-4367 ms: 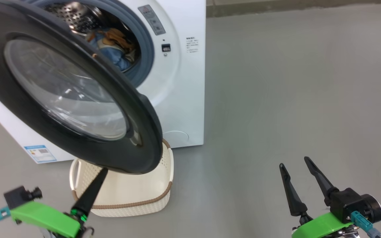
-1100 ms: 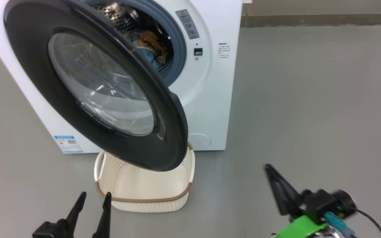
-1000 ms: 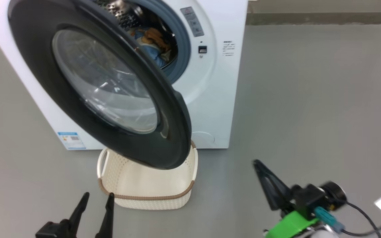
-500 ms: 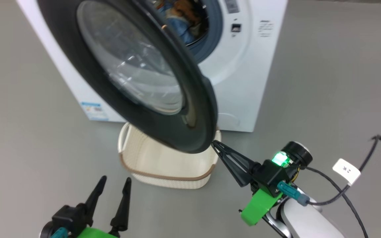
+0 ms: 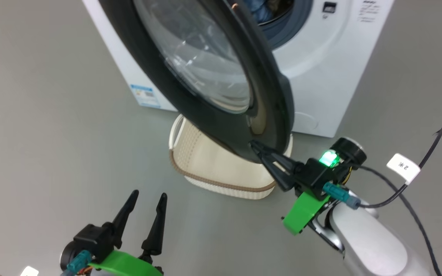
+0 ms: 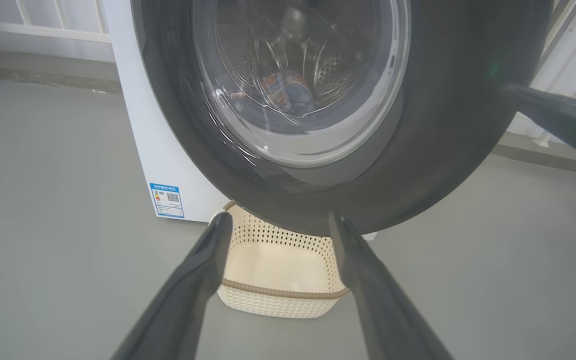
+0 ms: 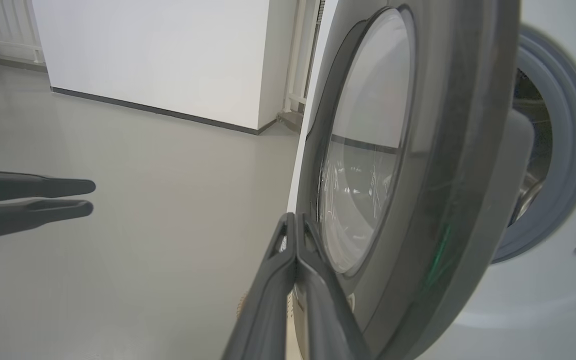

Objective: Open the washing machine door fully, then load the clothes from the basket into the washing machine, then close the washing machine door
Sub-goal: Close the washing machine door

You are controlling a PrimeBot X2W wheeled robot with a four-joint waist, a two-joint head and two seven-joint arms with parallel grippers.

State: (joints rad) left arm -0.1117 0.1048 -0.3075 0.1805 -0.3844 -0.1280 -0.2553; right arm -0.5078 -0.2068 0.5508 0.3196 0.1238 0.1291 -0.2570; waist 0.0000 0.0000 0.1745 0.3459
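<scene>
The washing machine (image 5: 320,76) stands with its door (image 5: 278,96) swung partly out, black rim around a clear glass bowl (image 5: 205,57). My right gripper (image 5: 253,144) is shut, its tips against the outer face of the door's lower rim; the right wrist view shows the closed pair (image 7: 293,222) beside the glass. My left gripper (image 5: 149,195) hangs open over the floor, apart from the door, with nothing between its fingers (image 6: 218,235). Under the door sits the basket (image 5: 221,180), its inside bare. Blue and orange clothes (image 6: 288,92) lie in the drum, seen through the glass.
A black cable with a white tag (image 5: 403,166) trails from my right arm. Bare grey floor (image 5: 52,115) spreads left of the machine. A white wall (image 7: 158,50) and white railing (image 6: 43,20) stand behind. A blue label (image 5: 146,96) marks the machine's lower corner.
The head camera has swung down and closer to the machine. My right gripper, shut, has come up from the lower right to the door's lower rim. The left gripper has opened.
</scene>
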